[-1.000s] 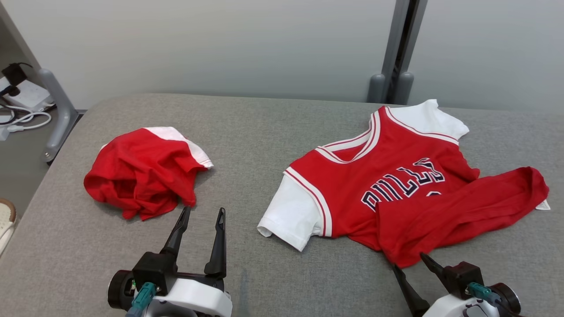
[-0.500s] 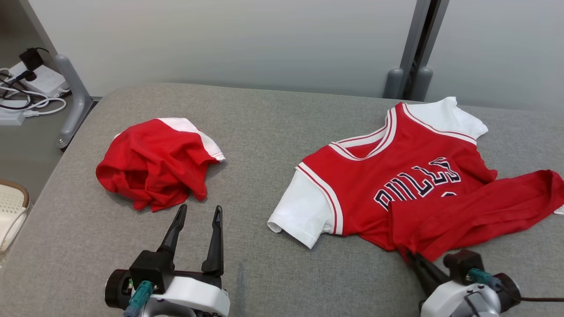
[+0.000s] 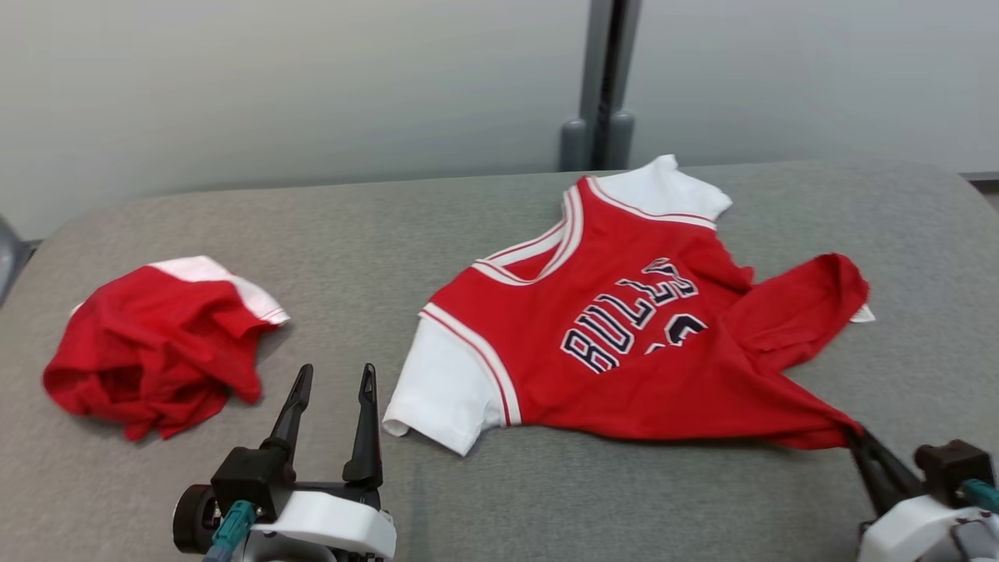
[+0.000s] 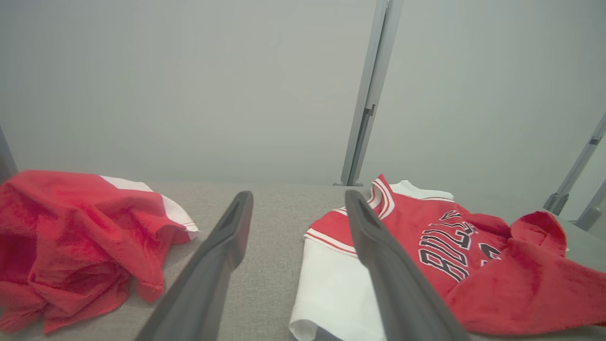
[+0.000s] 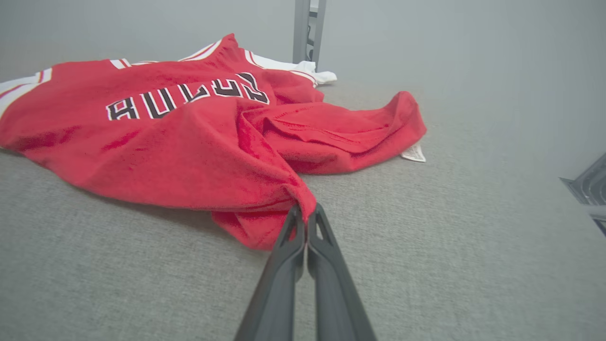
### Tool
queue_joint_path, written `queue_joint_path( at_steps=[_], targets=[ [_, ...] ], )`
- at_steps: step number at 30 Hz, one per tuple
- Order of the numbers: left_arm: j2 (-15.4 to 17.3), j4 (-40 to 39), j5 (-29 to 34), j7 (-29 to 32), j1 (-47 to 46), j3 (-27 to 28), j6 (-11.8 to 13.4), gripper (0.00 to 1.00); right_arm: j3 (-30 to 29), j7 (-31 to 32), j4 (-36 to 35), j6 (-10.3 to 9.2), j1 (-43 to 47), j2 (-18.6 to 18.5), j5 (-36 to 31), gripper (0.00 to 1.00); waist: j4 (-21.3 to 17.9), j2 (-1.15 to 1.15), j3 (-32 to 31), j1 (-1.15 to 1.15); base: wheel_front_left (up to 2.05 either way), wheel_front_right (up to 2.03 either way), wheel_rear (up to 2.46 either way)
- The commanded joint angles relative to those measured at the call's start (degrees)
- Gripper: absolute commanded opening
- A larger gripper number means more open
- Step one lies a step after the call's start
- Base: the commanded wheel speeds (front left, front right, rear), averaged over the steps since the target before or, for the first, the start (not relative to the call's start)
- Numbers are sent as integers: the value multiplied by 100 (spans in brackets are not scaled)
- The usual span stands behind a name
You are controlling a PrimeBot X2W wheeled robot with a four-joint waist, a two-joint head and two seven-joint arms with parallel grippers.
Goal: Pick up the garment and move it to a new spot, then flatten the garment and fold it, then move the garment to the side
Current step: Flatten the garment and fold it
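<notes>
The garment (image 3: 624,336) is a red jersey with white sleeves and dark lettering, lying on the grey padded surface (image 3: 484,499) right of centre. Its lower hem is pulled into a point toward the lower right. My right gripper (image 3: 852,433) is shut on that hem corner; the right wrist view shows the garment (image 5: 189,137) with red cloth pinched between the fingertips (image 5: 299,219) of my right gripper (image 5: 306,214). My left gripper (image 3: 332,375) stands open over bare surface, left of the white sleeve (image 3: 445,390). In the left wrist view the garment (image 4: 450,265) lies beyond my left gripper (image 4: 298,199).
A second red and white garment (image 3: 152,347) lies crumpled at the left; it also appears as a crumpled heap (image 4: 80,237) in the left wrist view. A grey partition wall with a vertical post (image 3: 601,86) stands behind the surface. The surface's rounded right edge (image 3: 968,195) is near.
My right gripper closed on the jersey's hem corner and drew it out toward the lower right, stretching the cloth. The head camera turned right, shifting the whole picture left. The left gripper stayed open.
</notes>
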Motion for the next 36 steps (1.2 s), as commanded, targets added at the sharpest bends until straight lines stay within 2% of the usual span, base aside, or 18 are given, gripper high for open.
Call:
queue_joint_path(
  at_steps=[1, 6, 11, 12, 13, 16, 17, 20, 31, 36],
  targets=[
    [19, -16, -12, -1, -9, -12, -10, 100, -130, -3, -80, -2, 92, -168, -94, 0, -315, 0, -42, 0, 0, 0, 0],
    [22, -38, -61, -1, -161, -67, 10, 100, -642, 140, -246, -2, 292, -503, -375, 0, -546, 0, -9, 0, 0, 0, 0],
    [22, -34, -95, -1, -176, -129, 41, 100, -1050, 406, -321, -2, 465, -521, -537, 0, -622, 0, 3, 0, 0, 0, 0],
    [22, -21, -96, -1, -166, -142, 41, 100, -1129, 488, -298, -2, 485, -479, -524, 65, -630, 0, 4, 0, 0, 0, 0],
    [22, -7, -95, -1, -154, -151, 35, 100, -1201, 554, -251, -2, 515, -451, -585, 100, -634, 0, 4, 0, 0, 0, 0],
    [22, 20, -80, -1, -130, -164, 13, 100, -1508, 699, -140, -2, 499, -334, -868, 100, -626, 0, 1, 0, 0, 0, 0],
    [22, 35, -60, -1, -125, -150, -9, 100, -1755, 736, -89, -2, 431, -176, -1033, 100, -608, 0, -2, 0, 0, 0, 0],
    [22, 47, -18, -1, -148, -112, -49, 100, -1980, 529, -218, -2, 265, 129, -1176, 100, -577, 0, 3, 0, 0, 0, 0],
    [21, 12, 63, -1, -227, -133, -88, 100, -1588, 4, -990, -2, -87, 823, -924, 100, -551, 0, 76, 0, 0, 0, 0],
    [20, 220, 23, -1, -306, -305, -208, 100, -1485, -14, -1233, -2, -142, 917, -857, 100, -550, 0, 223, 0, 0, 0, 0]
  ],
)
